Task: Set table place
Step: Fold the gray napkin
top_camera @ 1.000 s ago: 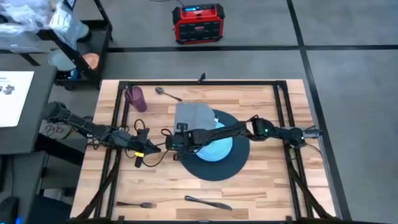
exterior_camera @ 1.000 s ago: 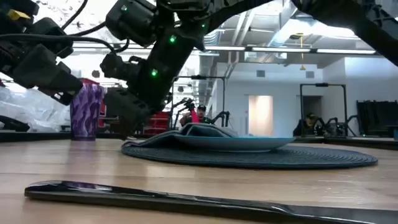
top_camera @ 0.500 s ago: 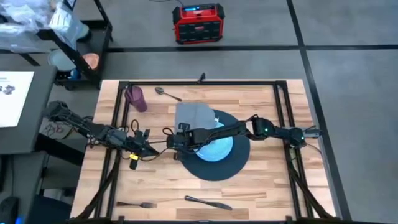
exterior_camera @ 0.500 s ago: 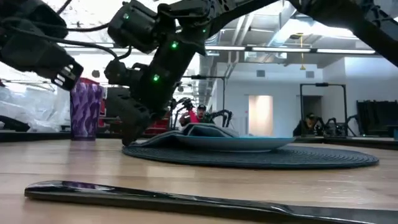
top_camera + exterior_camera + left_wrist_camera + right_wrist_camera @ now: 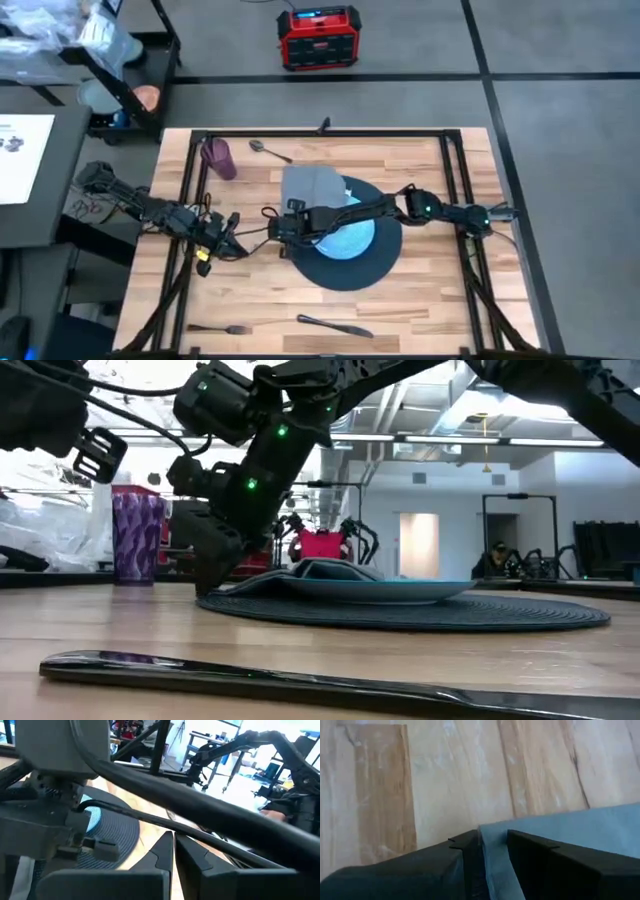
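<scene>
The round dark place mat (image 5: pixel 350 272) lies mid-table with the light blue plate (image 5: pixel 356 238) on it. A grey napkin (image 5: pixel 311 185) lies partly over the plate's far-left rim and droops onto the mat (image 5: pixel 450 615). My right gripper (image 5: pixel 284 234) reaches across the plate to the mat's left edge and is shut on the napkin (image 5: pixel 560 822). My left gripper (image 5: pixel 226 245) hovers shut and empty left of the mat, raised above the table (image 5: pixel 95 452). My right gripper pinches the napkin near a corner (image 5: pixel 487 840), the cloth's edge running between its two fingers (image 5: pixel 545 857). The fingers point steeply down at the mat's left edge (image 5: pixel 215 575). The held part stays low at the table; the rest lies over the plate (image 5: pixel 400 592).
A purple cup (image 5: pixel 218 158) and a spoon (image 5: pixel 270 150) sit at the far left of the table. A fork (image 5: pixel 215 328) and a knife (image 5: pixel 335 326) lie along the near edge. Black rails (image 5: pixel 455 180) frame the wood top.
My left gripper has drawn back toward the table's left edge, away from the mat, and has risen. My right gripper has stayed at the mat's left edge, and the napkin, plate and mat have not moved.
</scene>
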Robot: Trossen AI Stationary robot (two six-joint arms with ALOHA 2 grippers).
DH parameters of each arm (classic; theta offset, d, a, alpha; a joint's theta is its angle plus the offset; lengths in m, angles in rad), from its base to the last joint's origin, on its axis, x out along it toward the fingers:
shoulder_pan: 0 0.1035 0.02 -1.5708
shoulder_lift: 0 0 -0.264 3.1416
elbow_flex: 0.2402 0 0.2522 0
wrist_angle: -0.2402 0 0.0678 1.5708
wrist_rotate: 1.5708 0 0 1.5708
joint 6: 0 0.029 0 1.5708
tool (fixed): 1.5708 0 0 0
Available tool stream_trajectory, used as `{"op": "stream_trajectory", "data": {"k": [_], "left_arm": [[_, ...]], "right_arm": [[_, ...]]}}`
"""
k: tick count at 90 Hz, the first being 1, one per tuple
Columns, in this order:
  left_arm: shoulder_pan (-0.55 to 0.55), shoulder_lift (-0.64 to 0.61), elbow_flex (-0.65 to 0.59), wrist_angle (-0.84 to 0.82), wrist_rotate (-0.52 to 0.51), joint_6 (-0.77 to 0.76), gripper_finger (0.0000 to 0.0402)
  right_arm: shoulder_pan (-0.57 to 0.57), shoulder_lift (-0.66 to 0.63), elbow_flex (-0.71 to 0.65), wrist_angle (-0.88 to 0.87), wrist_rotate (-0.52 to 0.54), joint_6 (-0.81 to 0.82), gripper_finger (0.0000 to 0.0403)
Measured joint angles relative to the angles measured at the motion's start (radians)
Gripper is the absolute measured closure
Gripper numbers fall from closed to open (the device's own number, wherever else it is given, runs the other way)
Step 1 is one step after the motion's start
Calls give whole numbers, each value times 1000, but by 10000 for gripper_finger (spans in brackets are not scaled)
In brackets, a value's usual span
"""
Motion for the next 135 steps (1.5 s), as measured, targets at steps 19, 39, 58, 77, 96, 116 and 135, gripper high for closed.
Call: {"op": "stream_trajectory", "data": {"k": [19, 39, 58, 77, 96, 116, 135], "left_arm": [[0, 0, 0, 0, -37, 0, 401], [0, 0, 0, 0, -48, 0, 401], [-2, -1, 0, -3, -26, 5, 401], [-2, -1, 0, -25, -34, 2, 401], [-2, 0, 0, -26, -40, 1, 401], [-1, 0, 0, -25, -45, 0, 401], [-1, 0, 0, -21, -45, -1, 401]], "right_arm": [[-21, 0, 0, -6, 2, 0, 355], [-33, 0, 0, 33, 30, 0, 401], [-32, -8, 80, 69, 192, 4, 402], [-30, -21, 170, -153, 343, 151, 402], [10, -21, 229, -477, 503, 386, 403], [65, -22, 248, -813, 600, 760, 403], [121, -22, 237, -998, 599, 1062, 403]]}}
